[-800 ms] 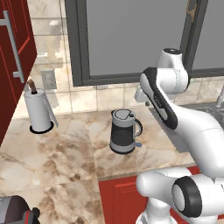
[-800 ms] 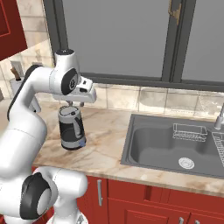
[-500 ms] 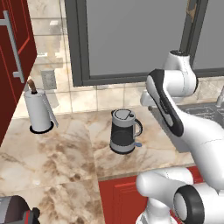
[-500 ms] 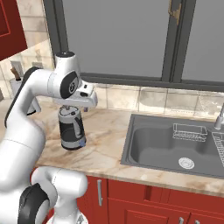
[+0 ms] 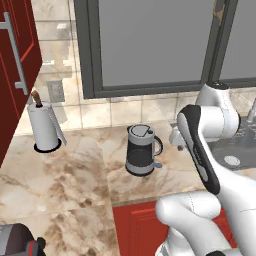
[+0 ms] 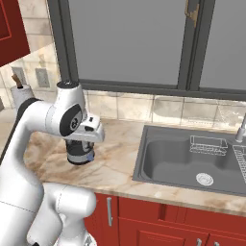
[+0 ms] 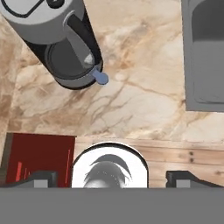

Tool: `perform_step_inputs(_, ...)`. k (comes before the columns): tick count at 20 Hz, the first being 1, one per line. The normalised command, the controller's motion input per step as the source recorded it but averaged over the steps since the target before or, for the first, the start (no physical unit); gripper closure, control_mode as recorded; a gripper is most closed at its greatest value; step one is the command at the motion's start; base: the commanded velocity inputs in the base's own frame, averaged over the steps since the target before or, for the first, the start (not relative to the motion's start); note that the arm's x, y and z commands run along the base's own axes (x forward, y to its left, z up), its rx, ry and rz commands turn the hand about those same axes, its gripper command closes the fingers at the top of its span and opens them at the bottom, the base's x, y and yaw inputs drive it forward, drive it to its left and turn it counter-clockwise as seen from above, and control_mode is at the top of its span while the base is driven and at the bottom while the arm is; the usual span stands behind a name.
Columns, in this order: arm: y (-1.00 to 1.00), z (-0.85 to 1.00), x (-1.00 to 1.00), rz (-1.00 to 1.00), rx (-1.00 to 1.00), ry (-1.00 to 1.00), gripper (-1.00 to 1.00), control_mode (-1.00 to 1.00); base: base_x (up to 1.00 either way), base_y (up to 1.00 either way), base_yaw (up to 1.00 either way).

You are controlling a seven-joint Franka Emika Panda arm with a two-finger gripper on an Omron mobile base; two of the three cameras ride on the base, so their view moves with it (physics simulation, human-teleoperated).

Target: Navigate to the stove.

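Observation:
The stove is out of view. My gripper (image 7: 112, 178) is open; in the hand view its two dark fingertips (image 7: 41, 177) stand wide apart with nothing between them. It looks down on the marble counter (image 7: 131, 100), beside a dark grey electric kettle (image 7: 65, 48). In the left base view the kettle (image 5: 141, 150) stands mid-counter, just left of my hand. In the right base view my hand partly covers the kettle (image 6: 79, 153).
A paper towel roll (image 5: 45, 127) stands at the counter's back left under a red wall cabinet (image 5: 17, 65). A grey sink (image 6: 192, 161) with a faucet (image 6: 239, 130) lies to the right. A dark-framed window (image 6: 129, 43) runs behind. Red base cabinets (image 6: 144, 226) line the front.
My arm has swung a little to the right and folded lower, so the hand now hangs just above the kettle's side. The kettle, towel roll and sink hold their places.

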Motion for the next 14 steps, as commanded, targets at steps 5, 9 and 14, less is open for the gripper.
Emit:
perform_step_inputs(5,-0.04,-0.12,-0.15,0.01,0.0,0.0,-1.0,1.0,-0.4,-0.22,0.01)
perform_step_inputs(9,0.0,0.0,0.0,0.0,0.0,0.0,-1.0,1.0,-0.22,-0.73,-0.05)
perform_step_inputs(14,0.0,0.0,0.0,0.0,0.0,0.0,-1.0,1.0,-0.2,-0.98,-0.22)
